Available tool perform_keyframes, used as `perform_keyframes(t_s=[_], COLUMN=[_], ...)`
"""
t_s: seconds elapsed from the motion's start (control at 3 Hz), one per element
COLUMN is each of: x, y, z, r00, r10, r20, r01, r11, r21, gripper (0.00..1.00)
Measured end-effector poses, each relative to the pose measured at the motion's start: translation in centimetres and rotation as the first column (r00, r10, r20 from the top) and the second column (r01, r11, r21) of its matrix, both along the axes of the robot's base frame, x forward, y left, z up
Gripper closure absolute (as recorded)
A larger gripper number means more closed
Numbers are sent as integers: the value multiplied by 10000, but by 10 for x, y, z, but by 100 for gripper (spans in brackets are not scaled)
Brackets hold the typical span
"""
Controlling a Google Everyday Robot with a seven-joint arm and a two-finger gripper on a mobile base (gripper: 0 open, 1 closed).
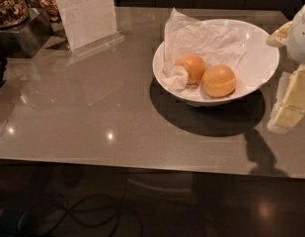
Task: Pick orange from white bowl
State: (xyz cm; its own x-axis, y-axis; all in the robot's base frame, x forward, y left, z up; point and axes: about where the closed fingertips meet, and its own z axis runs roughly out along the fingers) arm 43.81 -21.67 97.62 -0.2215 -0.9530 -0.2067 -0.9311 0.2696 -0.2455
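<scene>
Just right of white bowl (263,53), jaws hang clear of orange (219,81).

You see a glossy grey-brown table (83,107) catching 2 small light spots (110,136), with a dark floor (241,206) below and a cable (100,201) on it.

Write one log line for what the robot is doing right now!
stage: not picked yet | gripper: right of white bowl, apart from orange | orange: in bowl, beside second orange

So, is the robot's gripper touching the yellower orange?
Apart. The camera view shows the gripper at the right edge, with bare bowl wall between it and the orange.
</scene>
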Motion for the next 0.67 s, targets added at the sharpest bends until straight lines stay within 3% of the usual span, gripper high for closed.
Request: perform_keyframes(t_s=[0.67], x=[7], y=[1], z=[6], r00=[9996], r10=[-8], r20=[286], r01=[5], r11=[9999], r21=[102], gripper=[0])
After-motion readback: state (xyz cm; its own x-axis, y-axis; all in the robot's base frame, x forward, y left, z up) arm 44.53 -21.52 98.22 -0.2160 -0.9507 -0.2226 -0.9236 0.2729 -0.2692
